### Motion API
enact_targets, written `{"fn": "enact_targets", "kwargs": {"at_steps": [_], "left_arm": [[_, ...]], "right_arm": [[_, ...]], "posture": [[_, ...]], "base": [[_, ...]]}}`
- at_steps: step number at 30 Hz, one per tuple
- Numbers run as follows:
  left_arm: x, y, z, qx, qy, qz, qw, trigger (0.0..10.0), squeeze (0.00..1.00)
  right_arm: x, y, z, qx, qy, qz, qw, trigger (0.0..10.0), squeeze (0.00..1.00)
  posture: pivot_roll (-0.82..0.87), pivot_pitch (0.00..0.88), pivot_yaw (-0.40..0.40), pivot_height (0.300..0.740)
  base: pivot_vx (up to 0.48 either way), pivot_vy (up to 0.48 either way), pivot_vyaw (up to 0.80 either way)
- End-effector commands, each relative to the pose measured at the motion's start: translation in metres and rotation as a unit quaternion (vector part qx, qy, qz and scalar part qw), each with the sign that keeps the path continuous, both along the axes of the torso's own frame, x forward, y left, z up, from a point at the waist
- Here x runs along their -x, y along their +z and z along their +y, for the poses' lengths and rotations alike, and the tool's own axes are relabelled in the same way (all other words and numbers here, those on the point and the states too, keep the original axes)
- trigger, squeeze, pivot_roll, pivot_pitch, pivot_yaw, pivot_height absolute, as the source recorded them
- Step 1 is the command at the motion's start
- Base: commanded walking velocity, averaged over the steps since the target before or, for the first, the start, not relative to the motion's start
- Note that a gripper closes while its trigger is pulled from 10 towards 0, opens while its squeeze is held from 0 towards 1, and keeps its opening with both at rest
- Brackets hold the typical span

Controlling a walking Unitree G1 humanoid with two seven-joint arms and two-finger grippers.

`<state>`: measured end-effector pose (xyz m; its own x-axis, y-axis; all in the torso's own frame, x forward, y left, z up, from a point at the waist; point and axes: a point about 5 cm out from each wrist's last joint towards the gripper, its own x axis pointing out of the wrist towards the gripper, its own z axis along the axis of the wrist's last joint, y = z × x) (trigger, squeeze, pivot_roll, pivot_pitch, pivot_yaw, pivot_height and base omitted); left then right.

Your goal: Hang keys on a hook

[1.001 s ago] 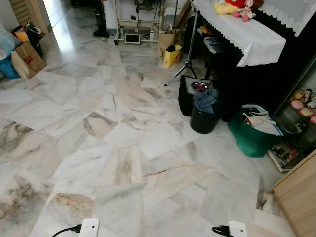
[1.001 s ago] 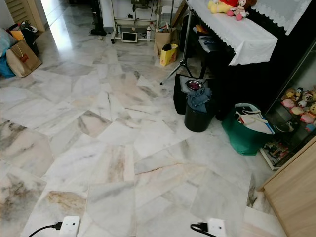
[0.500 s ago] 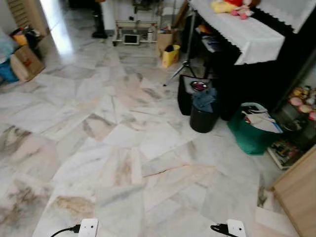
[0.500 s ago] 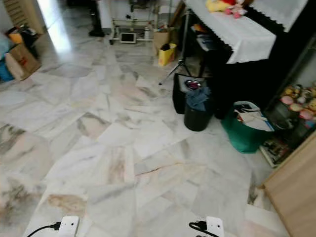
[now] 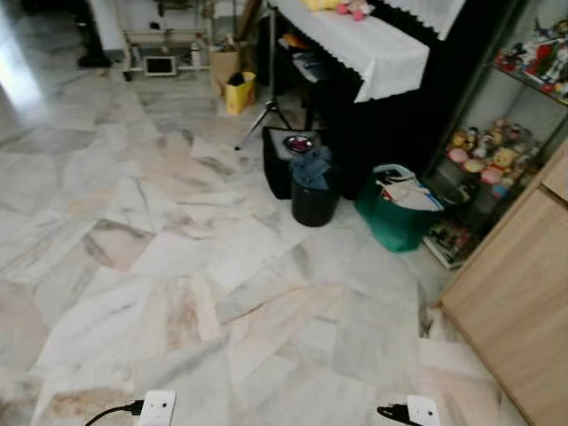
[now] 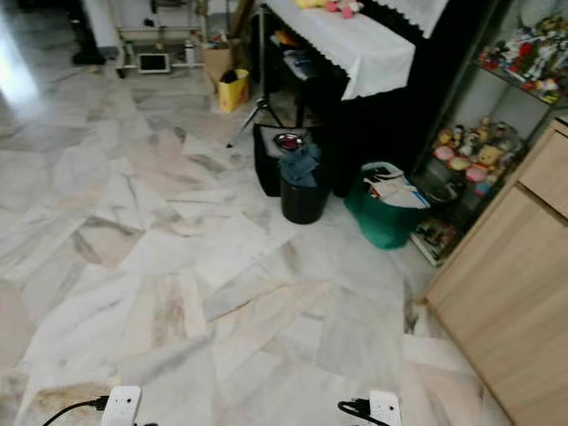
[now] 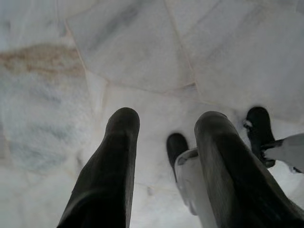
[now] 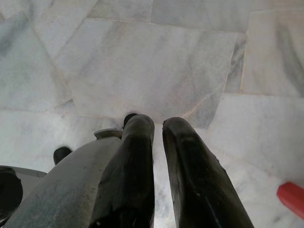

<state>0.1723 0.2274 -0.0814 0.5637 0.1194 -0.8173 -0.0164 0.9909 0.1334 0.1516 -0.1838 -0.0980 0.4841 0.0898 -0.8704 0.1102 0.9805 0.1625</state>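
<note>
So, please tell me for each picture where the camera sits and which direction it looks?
Left eye view: on the head, looking forward and down over the marble floor to the green bag.
Right eye view: beside it, same scene, same green bag.
Left wrist view: on the left wrist, looking down its open left hand at the floor.
Right wrist view: on the right wrist, looking down the right hand, nearly closed, empty.

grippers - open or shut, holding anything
left gripper: open, holding nothing, above the marble floor.
right gripper: nearly shut, nothing between its fingers.
</note>
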Motion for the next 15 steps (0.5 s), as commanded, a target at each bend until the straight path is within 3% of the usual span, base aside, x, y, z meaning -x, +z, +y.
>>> {"fn": "enact_targets", "kwargs": {"at_steps": [1, 12, 15], "left_arm": [[0.0051, -0.0019, 0.0030, -0.006, -0.009, 0.016, 1.000, 10.0, 0.00], [0.0062, 0.0001, 0.0119, -0.029, -0.029, 0.018, 0.999, 10.0, 0.00], [0.0061, 0.0003, 0.0123, -0.036, -0.033, 0.017, 0.999, 10.0, 0.00]], "right_arm": [[0.0012, -0.0005, 0.0004, -0.001, -0.005, 0.002, 1.000, 10.0, 0.00], [0.0022, -0.0014, 0.0053, -0.006, -0.004, 0.001, 1.000, 10.0, 0.00], [0.0027, -0.0015, 0.0045, -0.005, -0.005, 0.001, 1.000, 10.0, 0.00]], "posture": [[0.05, 0.000, -0.036, 0.740], [0.03, 0.000, 0.007, 0.740], [0.03, 0.000, 0.005, 0.740]], "base": [[0.000, 0.000, -0.79], [0.000, 0.000, -0.79], [0.000, -0.326, -0.79]]}}
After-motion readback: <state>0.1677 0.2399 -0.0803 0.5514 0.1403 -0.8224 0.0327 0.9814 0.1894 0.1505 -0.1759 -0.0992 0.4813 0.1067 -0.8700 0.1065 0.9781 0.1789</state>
